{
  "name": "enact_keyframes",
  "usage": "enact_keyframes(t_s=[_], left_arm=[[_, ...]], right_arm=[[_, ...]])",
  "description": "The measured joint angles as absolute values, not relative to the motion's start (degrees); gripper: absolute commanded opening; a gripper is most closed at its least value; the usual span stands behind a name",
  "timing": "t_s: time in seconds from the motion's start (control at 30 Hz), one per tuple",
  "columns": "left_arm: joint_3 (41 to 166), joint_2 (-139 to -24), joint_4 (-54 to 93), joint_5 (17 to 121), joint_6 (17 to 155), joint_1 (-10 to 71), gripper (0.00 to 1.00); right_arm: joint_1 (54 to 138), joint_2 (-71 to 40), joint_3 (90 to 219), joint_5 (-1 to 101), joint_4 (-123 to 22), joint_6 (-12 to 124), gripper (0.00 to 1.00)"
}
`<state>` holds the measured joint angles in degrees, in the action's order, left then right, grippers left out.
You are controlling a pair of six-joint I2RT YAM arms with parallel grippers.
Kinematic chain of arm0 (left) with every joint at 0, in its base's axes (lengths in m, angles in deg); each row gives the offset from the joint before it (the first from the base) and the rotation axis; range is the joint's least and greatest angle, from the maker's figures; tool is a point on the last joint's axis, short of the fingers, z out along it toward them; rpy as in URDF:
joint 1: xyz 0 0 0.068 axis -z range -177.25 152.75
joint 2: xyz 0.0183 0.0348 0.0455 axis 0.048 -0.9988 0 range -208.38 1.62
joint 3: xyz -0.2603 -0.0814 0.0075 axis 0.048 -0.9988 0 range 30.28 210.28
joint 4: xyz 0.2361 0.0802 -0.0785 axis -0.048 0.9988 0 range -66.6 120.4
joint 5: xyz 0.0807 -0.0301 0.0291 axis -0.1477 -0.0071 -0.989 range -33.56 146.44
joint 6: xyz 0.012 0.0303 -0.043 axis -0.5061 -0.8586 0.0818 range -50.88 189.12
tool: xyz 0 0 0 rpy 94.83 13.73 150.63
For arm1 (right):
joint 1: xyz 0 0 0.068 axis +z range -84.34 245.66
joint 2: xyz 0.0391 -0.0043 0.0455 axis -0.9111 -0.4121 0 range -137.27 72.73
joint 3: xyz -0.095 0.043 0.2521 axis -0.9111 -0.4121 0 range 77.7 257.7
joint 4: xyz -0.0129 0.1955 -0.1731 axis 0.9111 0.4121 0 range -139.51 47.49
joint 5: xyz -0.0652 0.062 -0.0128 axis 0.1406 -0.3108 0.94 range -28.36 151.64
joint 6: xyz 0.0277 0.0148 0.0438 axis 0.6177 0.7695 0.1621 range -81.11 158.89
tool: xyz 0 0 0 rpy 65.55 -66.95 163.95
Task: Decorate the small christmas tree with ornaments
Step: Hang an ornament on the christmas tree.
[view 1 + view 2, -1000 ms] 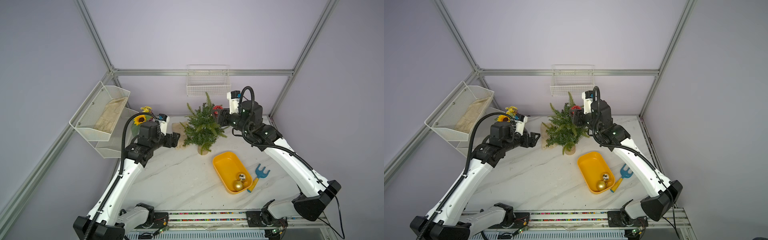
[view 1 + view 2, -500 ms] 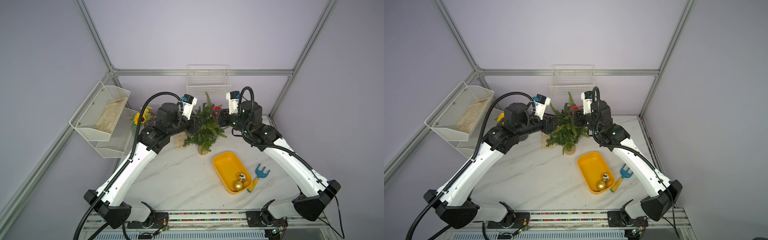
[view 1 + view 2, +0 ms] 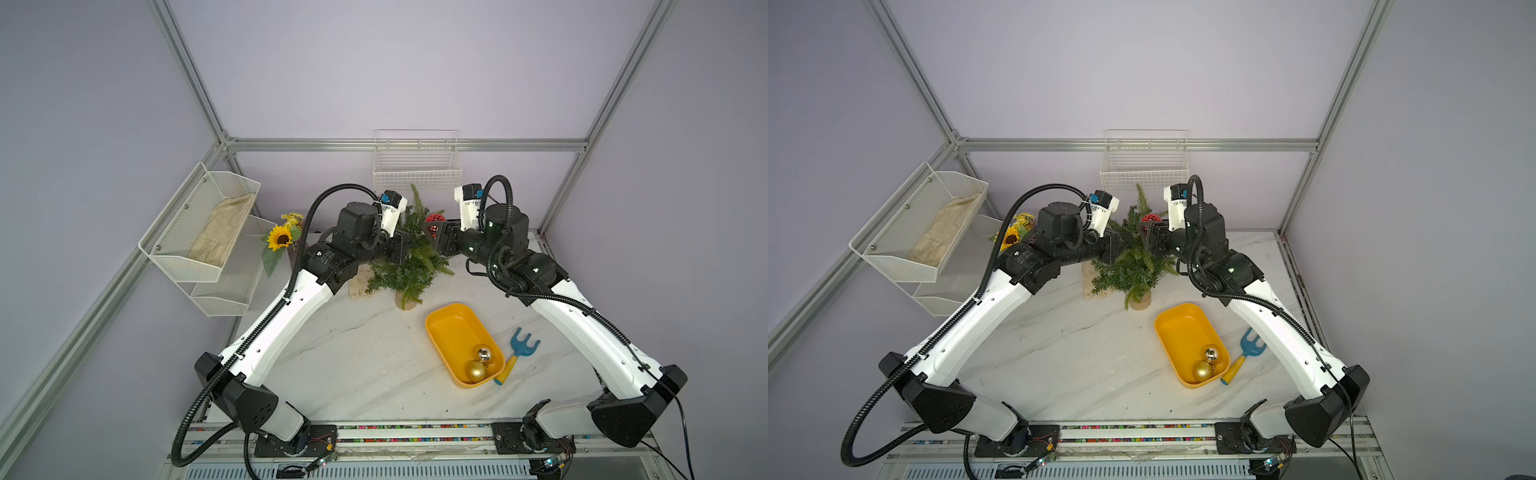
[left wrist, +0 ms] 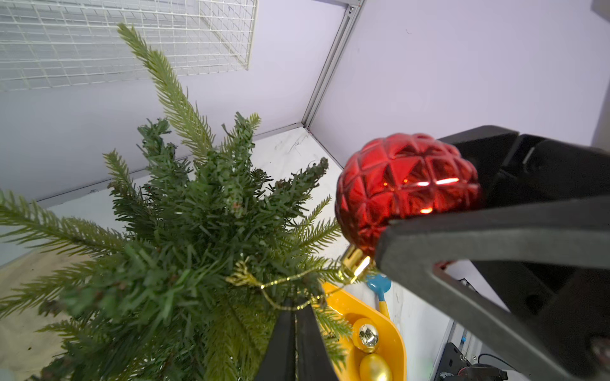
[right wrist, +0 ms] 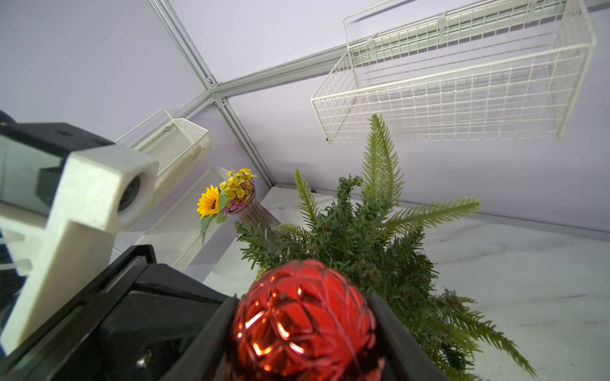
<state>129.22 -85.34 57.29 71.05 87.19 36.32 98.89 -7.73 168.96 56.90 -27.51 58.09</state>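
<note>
**Loop strung between both claws at the treetop**

Right claw [image 5: 303,298] is clamped on the red ball [image 4: 406,188], in a top view at 1 o'clock of the tree [image 3: 409,257] middle, beside the upper branches. Left claw [image 4: 295,313] enters from 9 o'clock, shut, seemingly pinching the gold loop [image 4: 287,279]. Ball lies about 2 o'clock from left claw. Next, probably: hook loop over a branch.

Top views: set high in front, aimed down over the worktop [image 3: 353,365].
Wrist views: held close; small christmas tree [image 4: 198,214] shared.
</note>
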Motion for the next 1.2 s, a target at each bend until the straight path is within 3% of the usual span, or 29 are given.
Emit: enact_keyframes(t_s=[0.57,1.2], left_arm=[[129.22,-76.55,54.67,69.76,88.63,36.58,0.00],[129.44,-83.24,54.34,69.70,89.53,36.58,0.00]], right_arm=[[98.89,-7.38,167.56,55.64,-29.26,58.35,0.49],[98.89,-5.70,167.24,54.89,-30.62,59.14,0.49]])
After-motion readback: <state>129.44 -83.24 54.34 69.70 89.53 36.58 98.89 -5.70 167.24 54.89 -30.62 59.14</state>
